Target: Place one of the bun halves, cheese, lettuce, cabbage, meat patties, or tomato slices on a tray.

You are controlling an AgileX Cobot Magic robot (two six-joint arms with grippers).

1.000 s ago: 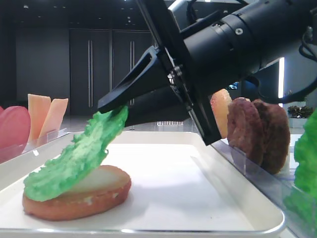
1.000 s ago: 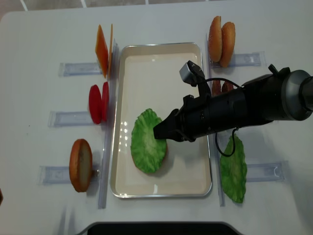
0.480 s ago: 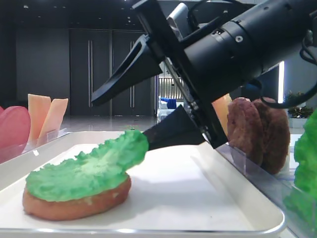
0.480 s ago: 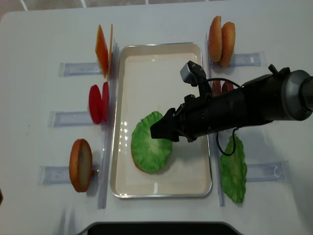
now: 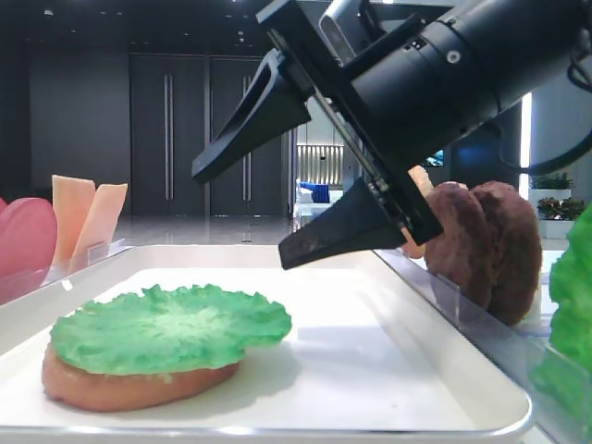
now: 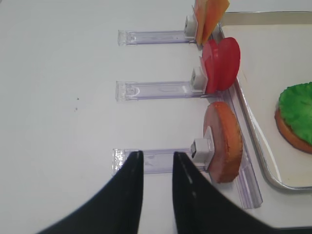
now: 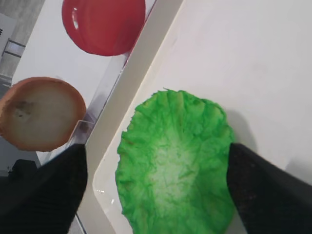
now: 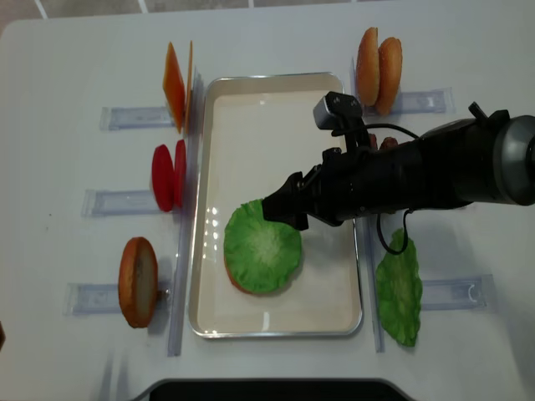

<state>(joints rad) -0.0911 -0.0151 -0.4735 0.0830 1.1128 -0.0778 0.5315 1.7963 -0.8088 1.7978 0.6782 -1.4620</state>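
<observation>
A frilly green lettuce (image 8: 262,246) leaf lies flat on a bun half (image 5: 120,388) at the near end of the cream tray (image 8: 267,134). My right gripper (image 5: 242,217) hangs just above and behind the leaf, open wide and holding nothing. In the right wrist view its two black fingers (image 7: 44,195) stand either side of the lettuce (image 7: 175,165) without touching it. Left of the tray, my left gripper (image 6: 156,168) hovers over the white table near a clear holder. Its jaws stand a narrow gap apart with nothing between them.
Clear holders line the tray's left side with cheese (image 8: 175,83), tomato slices (image 8: 167,175) and a bun half (image 8: 138,281). On the right stand two bun halves (image 8: 378,60), meat patties (image 5: 486,250) and another green leaf (image 8: 399,288).
My right gripper opened and let go of the lettuce, which dropped flat onto the bun half. The gripper then rose and drew back a little. The left arm stayed still.
</observation>
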